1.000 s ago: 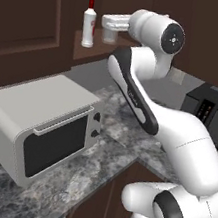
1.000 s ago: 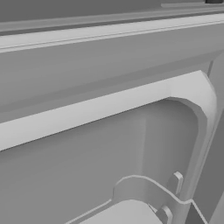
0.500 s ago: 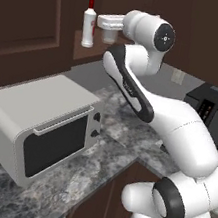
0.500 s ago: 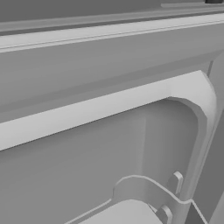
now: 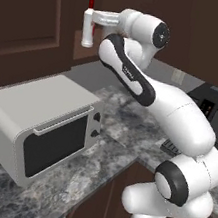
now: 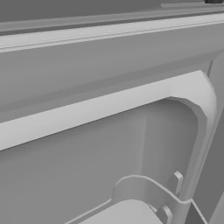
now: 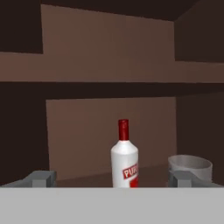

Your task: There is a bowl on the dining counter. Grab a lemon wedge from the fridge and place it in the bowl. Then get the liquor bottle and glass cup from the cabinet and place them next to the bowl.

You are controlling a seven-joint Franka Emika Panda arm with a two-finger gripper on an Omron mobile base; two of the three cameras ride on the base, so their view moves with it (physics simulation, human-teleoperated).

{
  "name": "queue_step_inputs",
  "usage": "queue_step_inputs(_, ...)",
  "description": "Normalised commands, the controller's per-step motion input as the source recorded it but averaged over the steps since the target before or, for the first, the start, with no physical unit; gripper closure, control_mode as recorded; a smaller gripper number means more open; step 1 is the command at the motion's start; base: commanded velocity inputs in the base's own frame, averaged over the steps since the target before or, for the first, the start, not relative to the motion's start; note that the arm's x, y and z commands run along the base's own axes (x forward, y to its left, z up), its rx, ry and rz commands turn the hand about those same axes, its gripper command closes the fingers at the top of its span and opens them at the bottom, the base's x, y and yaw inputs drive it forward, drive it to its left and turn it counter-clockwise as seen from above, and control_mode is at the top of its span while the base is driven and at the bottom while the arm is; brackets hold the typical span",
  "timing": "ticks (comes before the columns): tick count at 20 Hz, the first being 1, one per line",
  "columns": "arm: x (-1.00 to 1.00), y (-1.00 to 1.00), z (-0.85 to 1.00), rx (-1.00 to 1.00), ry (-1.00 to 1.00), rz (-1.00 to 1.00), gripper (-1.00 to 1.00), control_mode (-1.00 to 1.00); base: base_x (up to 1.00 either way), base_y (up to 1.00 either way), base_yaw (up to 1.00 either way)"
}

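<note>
Pincer (image 7: 111, 179): gaping wide, gripping nothing, levelling at cabinet shelf (image 7: 87, 177). Liquor bottle (image 7: 124, 157): standing upright between the fingertips' line, red cap up. Glass cup (image 7: 190, 166): sitting just beside, right. Risking: right fingertip clipping cup, or nudging and toppling bottle.

In the hand view, the bottle (image 7: 124, 157) is standing on the cabinet shelf (image 7: 92, 177), with the cup (image 7: 190, 167) sitting at its 3 o'clock, just beside it. In the left base view, the microwave (image 5: 40, 124) is sitting on the surface (image 5: 127, 129), at 7 o'clock below the bottle.
</note>
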Motion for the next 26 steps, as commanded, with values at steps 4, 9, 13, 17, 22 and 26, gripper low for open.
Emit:
queue_step_inputs(4,0.13,-0.12,-0.04,0.06,0.01,0.15,-1.00,-1.00,0.00,0.00,0.00)
queue_step_inputs(9,0.12,-0.03,-0.01,0.00,0.00,0.00,-1.00,-1.00,0.00,0.00,0.00)
queue_step_inputs(13,0.15,-0.03,-0.02,0.00,0.00,0.00,-1.00,-1.00,0.00,0.00,0.00)
queue_step_inputs(17,0.20,0.00,-0.06,0.00,0.03,0.00,-1.00,-1.00,0.00,0.00,0.00)
queue_step_inputs(22,0.23,0.00,-0.14,0.00,0.04,0.00,-1.00,-1.00,0.00,0.00,0.00)
queue_step_inputs(26,0.23,0.05,-0.14,0.00,0.04,0.00,-1.00,-1.00,0.00,0.00,0.00)
